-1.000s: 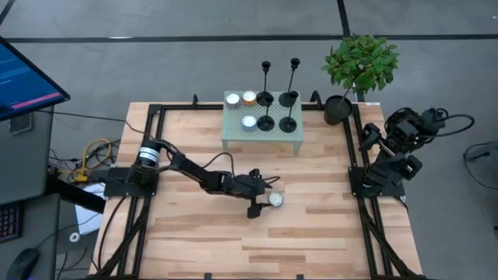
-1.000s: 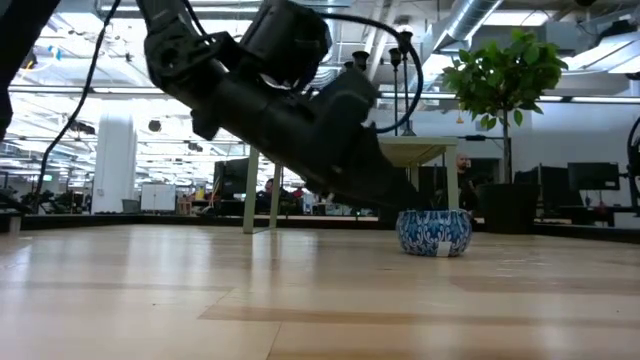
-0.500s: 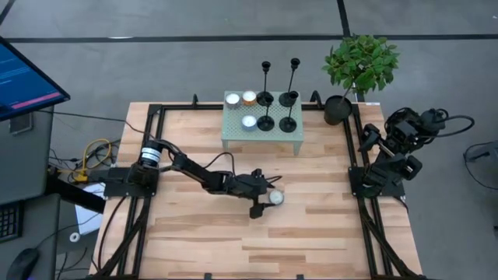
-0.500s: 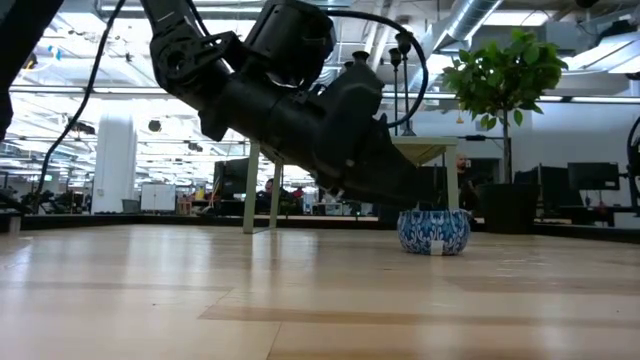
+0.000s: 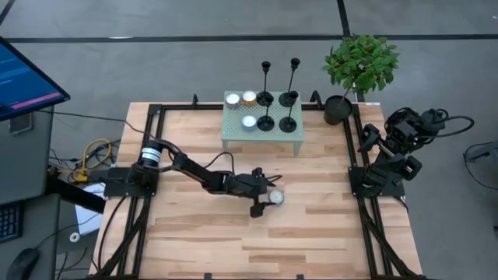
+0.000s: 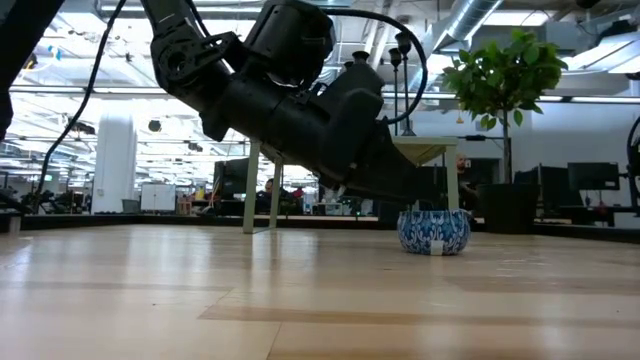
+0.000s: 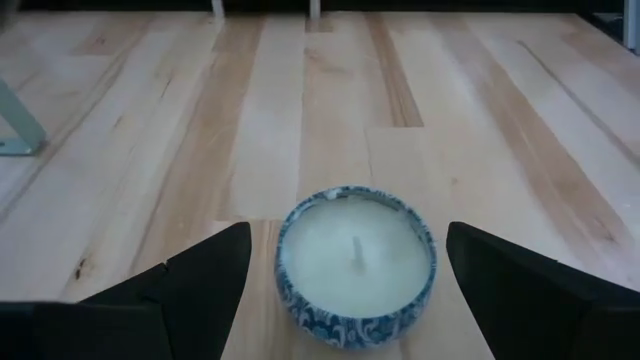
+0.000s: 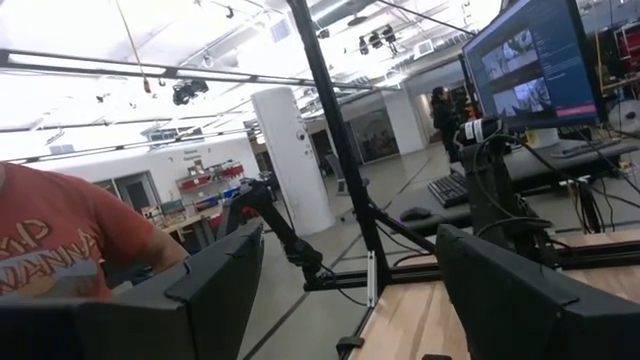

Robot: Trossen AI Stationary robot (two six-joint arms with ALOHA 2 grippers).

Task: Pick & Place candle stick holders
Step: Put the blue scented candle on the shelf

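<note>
Four black candlesticks stand by their disc bases on a green stand (image 5: 233,138) at the table's far side: two tall ones (image 5: 266,82) (image 5: 294,78) at the back and two short ones (image 5: 266,122) (image 5: 288,123) in front. My left gripper (image 5: 269,197) is open at mid-table. Its fingers (image 7: 200,285) stand on either side of a blue-and-white candle tin (image 7: 355,265) without touching it. The tin sits on the table (image 6: 434,231). My right gripper (image 8: 345,290) is open and empty, parked at the table's right edge (image 5: 393,144).
Three small candles (image 5: 240,99) share the green stand with the candlesticks. A potted plant (image 5: 354,70) in a black pot stands at the far right corner. Black frame rails (image 5: 358,155) run along the table's edges. A person in an orange shirt (image 8: 60,250) shows beyond the table.
My left gripper has risen a little beside the candle tin, which has stayed where it was on the table.
</note>
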